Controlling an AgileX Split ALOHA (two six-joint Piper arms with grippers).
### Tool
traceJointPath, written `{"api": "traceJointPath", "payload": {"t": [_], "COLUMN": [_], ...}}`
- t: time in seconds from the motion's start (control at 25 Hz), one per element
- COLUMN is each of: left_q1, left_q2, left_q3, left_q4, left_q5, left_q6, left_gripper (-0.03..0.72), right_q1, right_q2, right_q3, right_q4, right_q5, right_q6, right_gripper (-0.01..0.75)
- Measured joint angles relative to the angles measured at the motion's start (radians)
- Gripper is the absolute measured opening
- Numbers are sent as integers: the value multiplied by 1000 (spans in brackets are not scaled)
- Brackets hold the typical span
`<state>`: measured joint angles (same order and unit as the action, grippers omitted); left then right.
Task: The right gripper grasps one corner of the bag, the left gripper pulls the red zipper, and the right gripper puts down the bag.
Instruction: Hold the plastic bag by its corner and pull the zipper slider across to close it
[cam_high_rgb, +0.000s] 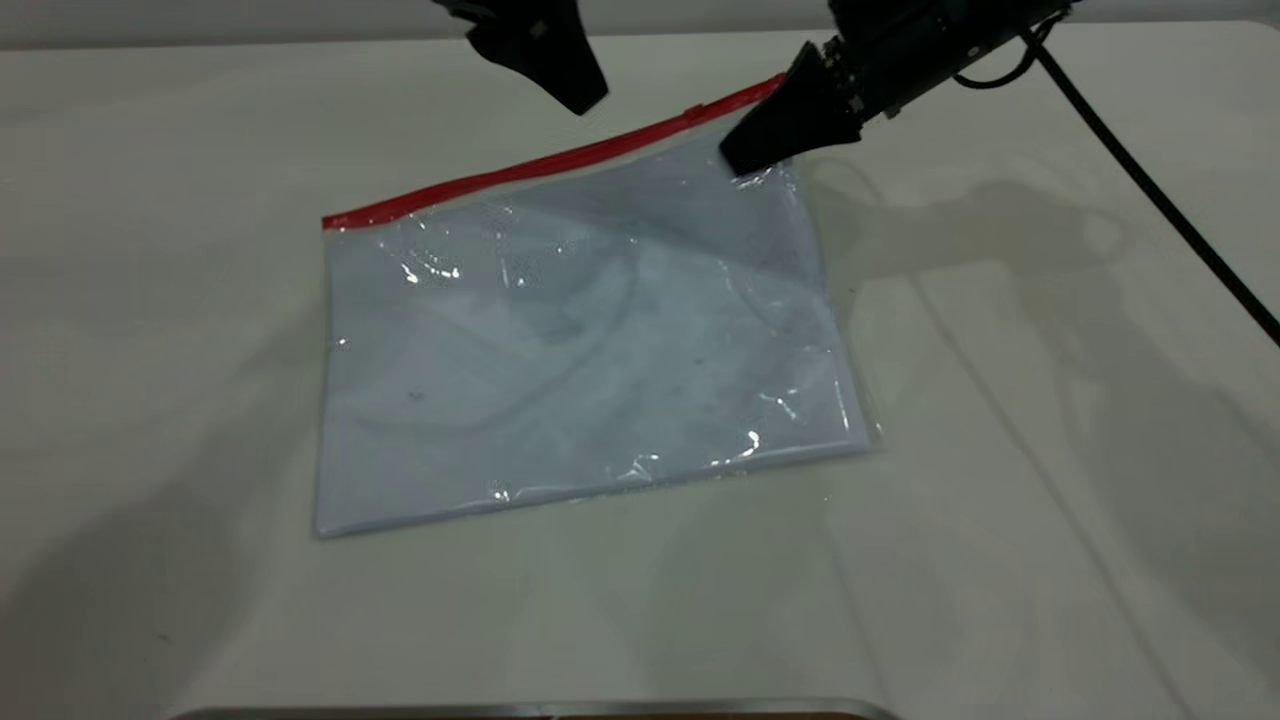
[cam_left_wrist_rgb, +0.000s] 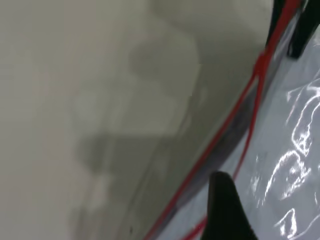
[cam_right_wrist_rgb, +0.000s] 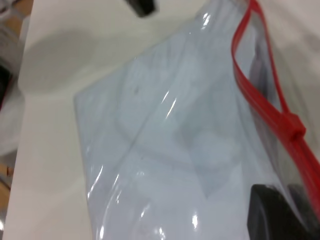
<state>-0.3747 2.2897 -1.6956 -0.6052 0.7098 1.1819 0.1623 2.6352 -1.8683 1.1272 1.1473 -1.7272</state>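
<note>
Bag (cam_high_rgb: 590, 350): flat clear plastic pouch, rectangular, crinkled, glossy with bright glints, white sheet inside. Lies on the white table (cam_high_rgb: 1000, 500), its far right corner raised off the surface; the rest rests flat.

Red zipper (cam_high_rgb: 540, 165): thin red plastic strip along the far long edge, running from the left corner up to the raised corner. In the right wrist view the two red tracks part into a loop past a small red slider (cam_right_wrist_rgb: 295, 125), so the mouth gapes over part of its length. The left wrist view also shows two red lines spread apart.

Right gripper (cam_high_rgb: 775, 140): black, tapered; fingers pinched on the bag's raised far right corner, just below the zipper. A black cable (cam_high_rgb: 1150, 190) trails from the arm across the table.

Left gripper (cam_high_rgb: 570, 85): black wedge, hovering above the table just beyond the zipper edge, not touching the bag. Cannot tell how its fingers stand.
</note>
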Motion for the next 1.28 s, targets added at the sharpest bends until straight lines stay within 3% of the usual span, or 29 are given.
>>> {"api": "traceJointPath", "payload": {"t": [0.24,1.12,1.28], "left_q1": [-10,-25,-25], "left_q2": [88,148,148], "left_q3": [-96,-106,-106], "left_q4": [-2,-227,-227], "left_q5": [57,62,62], "left_q6": [78,304,304], "left_gripper": [518,518,474], "right_q1": [31,37,37], "right_q2": [-7,-7,-7], "right_q3": [0,0,0], "right_q4": [-12,-12,-12], "right_q5": [1,-23,-24], "right_q6": [-68,-91,-91], "right_gripper": [33,33,33]}}
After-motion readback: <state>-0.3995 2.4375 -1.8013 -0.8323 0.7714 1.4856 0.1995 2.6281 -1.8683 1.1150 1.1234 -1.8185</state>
